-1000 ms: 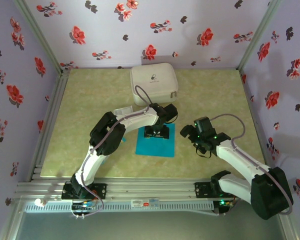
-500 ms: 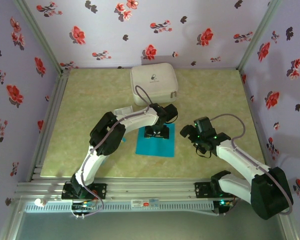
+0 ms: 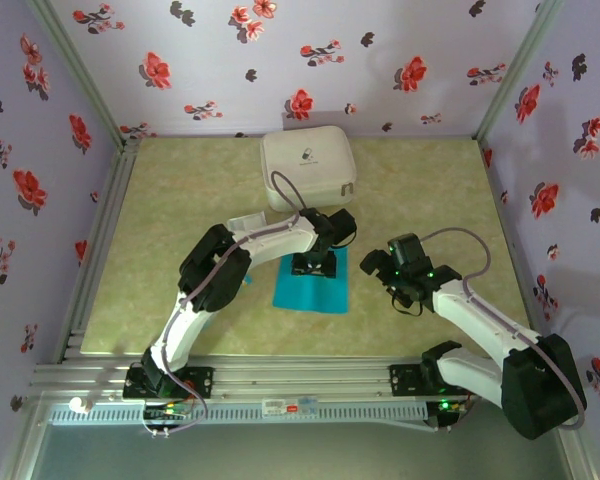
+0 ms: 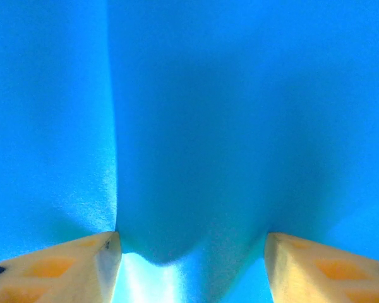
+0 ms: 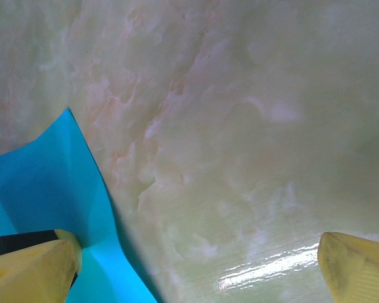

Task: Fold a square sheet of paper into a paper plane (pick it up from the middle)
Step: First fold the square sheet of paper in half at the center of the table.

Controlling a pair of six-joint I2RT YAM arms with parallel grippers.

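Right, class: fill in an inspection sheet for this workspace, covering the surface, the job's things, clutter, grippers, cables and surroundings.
Surface: pale green marbled table top.
Job's things: square sheet of paper, bright blue, mid-table, not yet folded, puckered upward at its far part.
Clutter: white square case at the far edge; small whitish translucent piece beside the left arm.
Grippers: left gripper down on the sheet, jaws open with paper bulging between; right gripper jaws open, at the sheet's right edge.
Cables: grey cable loops from the left arm; another cable on the right arm.
Surroundings: lilac flowered walls; metal rail at the near edge.
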